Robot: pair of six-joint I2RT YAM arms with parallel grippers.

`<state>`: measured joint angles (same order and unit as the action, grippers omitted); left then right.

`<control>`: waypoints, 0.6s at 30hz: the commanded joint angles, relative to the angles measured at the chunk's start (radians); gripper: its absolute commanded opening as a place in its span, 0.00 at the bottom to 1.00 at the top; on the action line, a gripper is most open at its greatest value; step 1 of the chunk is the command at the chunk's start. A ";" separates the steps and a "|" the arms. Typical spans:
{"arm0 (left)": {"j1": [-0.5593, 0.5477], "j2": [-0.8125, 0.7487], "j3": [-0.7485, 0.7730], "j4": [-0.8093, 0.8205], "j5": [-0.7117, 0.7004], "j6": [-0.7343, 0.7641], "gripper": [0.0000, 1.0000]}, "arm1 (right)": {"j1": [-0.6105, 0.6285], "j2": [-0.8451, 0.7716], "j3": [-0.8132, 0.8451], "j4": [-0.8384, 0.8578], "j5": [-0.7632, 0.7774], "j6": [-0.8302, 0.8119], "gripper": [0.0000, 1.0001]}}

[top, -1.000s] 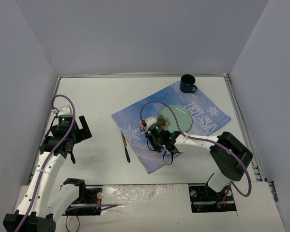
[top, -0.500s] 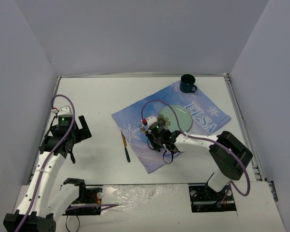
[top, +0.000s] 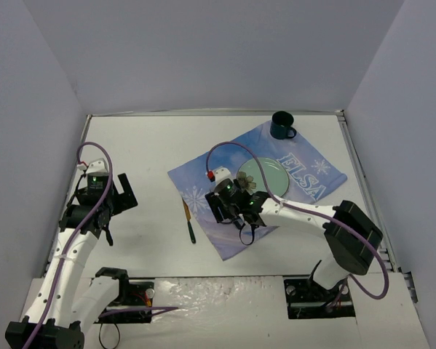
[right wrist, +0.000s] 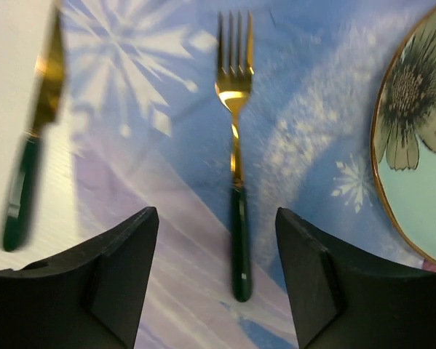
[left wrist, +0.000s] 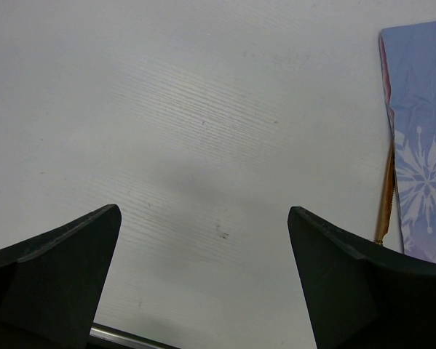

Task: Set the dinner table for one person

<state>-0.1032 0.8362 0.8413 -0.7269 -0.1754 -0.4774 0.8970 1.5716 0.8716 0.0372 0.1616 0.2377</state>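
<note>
The white dinner table (top: 145, 145) carries a blue Elsa cloth (top: 305, 182). On the cloth lie a pale green flowered plate (top: 268, 177) and a gold fork with a dark green handle (right wrist: 235, 94), its tines pointing away. My right gripper (right wrist: 216, 218) is open just above the fork's handle, one finger on either side, touching nothing. In the top view my right gripper (top: 219, 208) hides the fork. A matching knife (top: 189, 222) lies on bare table just left of the cloth. My left gripper (left wrist: 203, 211) hangs wide open over bare table at the left, holding nothing.
A dark teal mug (top: 282, 126) stands at the cloth's far corner. Grey walls close in the table at the back and on both sides. The knife (left wrist: 383, 203) and the cloth's edge (left wrist: 421, 145) show at the right of the left wrist view.
</note>
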 commanded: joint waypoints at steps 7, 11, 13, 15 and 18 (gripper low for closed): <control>0.003 -0.001 0.041 0.017 0.004 0.033 0.97 | 0.222 0.156 0.308 -0.033 0.110 0.224 0.63; 0.003 0.002 0.046 0.016 -0.001 0.051 0.97 | 0.247 0.263 0.364 -0.033 0.111 0.269 0.60; 0.003 -0.001 0.032 0.031 -0.008 0.050 0.97 | 0.254 0.294 0.381 -0.033 0.109 0.279 0.58; 0.004 0.006 0.031 0.038 -0.010 0.049 0.97 | 0.258 0.317 0.387 -0.033 0.113 0.294 0.57; 0.007 0.017 0.036 0.043 -0.024 0.054 0.97 | 0.260 0.353 0.386 -0.033 0.119 0.319 0.54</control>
<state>-0.1032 0.8377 0.8413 -0.7299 -0.1739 -0.4461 1.1481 1.9288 1.2049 -0.0095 0.2324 0.4914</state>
